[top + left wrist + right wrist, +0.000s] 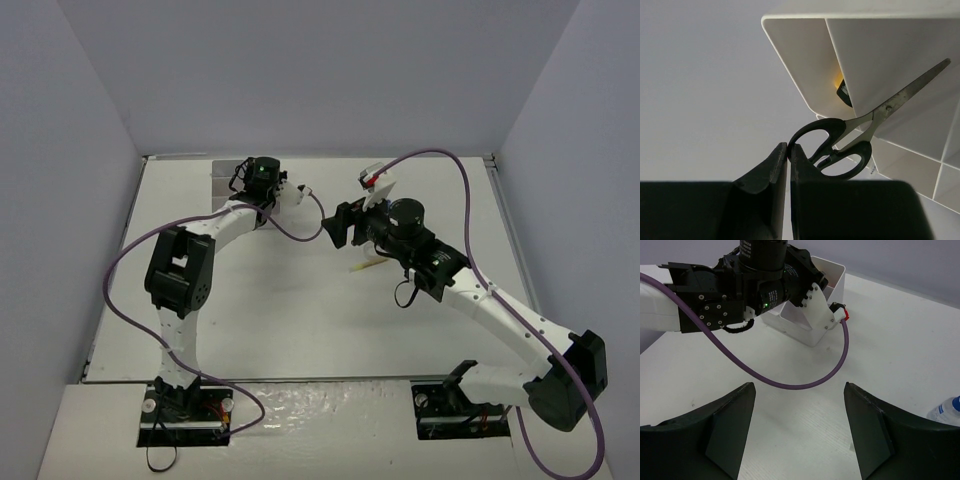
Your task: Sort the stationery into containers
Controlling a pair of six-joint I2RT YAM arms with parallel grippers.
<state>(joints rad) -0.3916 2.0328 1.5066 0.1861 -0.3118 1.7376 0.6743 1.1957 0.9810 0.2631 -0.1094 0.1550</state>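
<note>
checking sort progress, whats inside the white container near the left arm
The scissors reach blades-first into one compartment of the container. In the next one a yellow item with a black end shows, mostly hidden by the divider.

The small bottle (945,410) is cut off by the view's right edge.

Top camera: high behind arm bases, looking down on whole table (300,330). Left wrist camera: close on container (805,60), scissors (866,119). Right wrist camera: low, facing left arm (740,285), same container.
</note>
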